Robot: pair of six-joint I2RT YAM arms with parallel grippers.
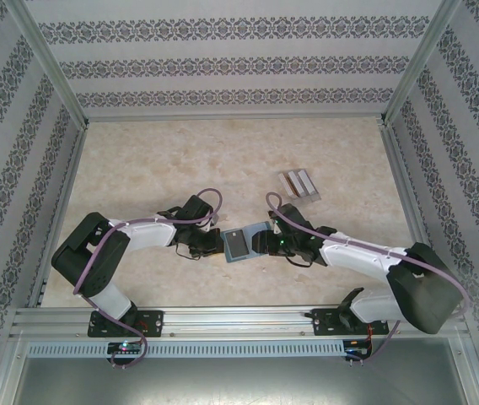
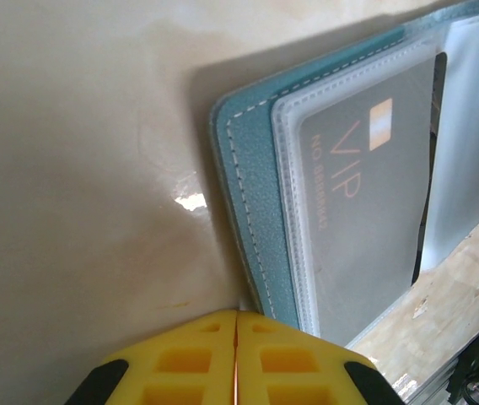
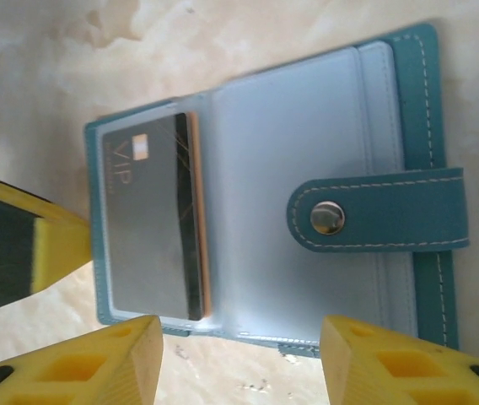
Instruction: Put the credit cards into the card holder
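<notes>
Two pincers meet at the card holder (image 3: 307,152). The left gripper (image 2: 237,314) has its yellow jaws pressed together right at the edge of the teal cover (whether they pinch it I cannot tell). The right gripper (image 3: 239,333) stands with its jaws well apart, one fingertip on either side of the holder's near edge. The holder lies flat and unfolded between them, with a grey credit card (image 3: 147,219) tucked into a clear sleeve. Beneath it is a beige, marbled table (image 1: 155,160), glossy enough to catch a highlight. Walls (image 1: 223,51) papered in dark floral bands close it in, with aluminium rails at the corners. The right wrist view gives the strap (image 3: 391,211) and its metal snap (image 3: 327,218). The left wrist view gives the card's "VIP" lettering, and the top view a pale striped flat piece (image 1: 298,184) lying apart.
</notes>
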